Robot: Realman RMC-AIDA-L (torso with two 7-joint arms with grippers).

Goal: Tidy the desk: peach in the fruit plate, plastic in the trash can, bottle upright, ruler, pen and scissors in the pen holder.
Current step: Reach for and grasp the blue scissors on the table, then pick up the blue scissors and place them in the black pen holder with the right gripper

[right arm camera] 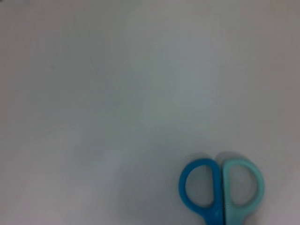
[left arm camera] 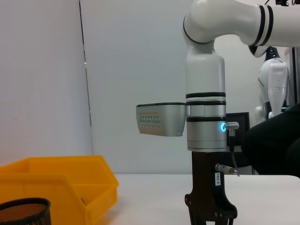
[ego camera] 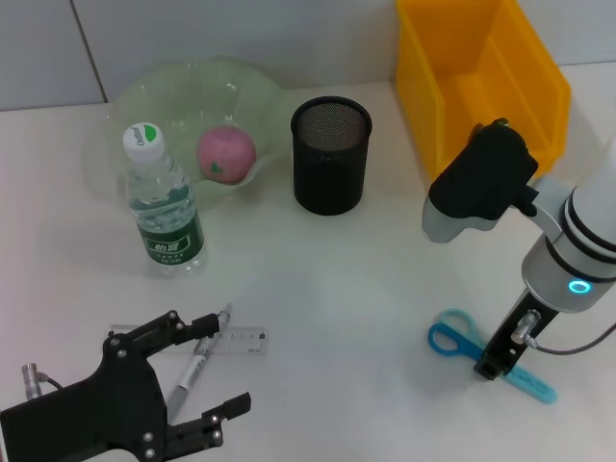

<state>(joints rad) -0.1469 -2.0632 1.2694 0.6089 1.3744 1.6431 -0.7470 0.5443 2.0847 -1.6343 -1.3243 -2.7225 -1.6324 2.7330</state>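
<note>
Nearest the robot, the left gripper [ego camera: 197, 380] hovers low over the desk with its fingers spread wide and nothing between them. The pen [ego camera: 197, 358] lies slantwise in that gap, across the clear ruler [ego camera: 197, 339], which lies flat just beyond the fingertips. Neither is gripped yet — both are still to go.

On the other side, the right gripper [ego camera: 493, 364] is down at the scissors [ego camera: 462, 348], planted on the middle of them where handles meet blades; the blue loops show on one side of it and the pale blade tip on the other. Whether its fingers have closed I cannot tell. The right wrist view shows only the two handle loops [right arm camera: 220, 191] on bare desk.

Farther back, the bottle [ego camera: 164, 204] stands upright with its cap on, so that step looks done. Behind it the peach [ego camera: 227, 154] sits inside the clear fruit plate [ego camera: 252, 85] — done as well. The black mesh pen holder [ego camera: 330, 154] stands mid-desk, apparently empty, well apart from all three things meant for it. The yellow bin [ego camera: 481, 72], presumably the trash can, stands farthest on the right; no loose plastic shows on the desk.

By my reckoning about half is done: ruler, pen and scissors remain.
</note>
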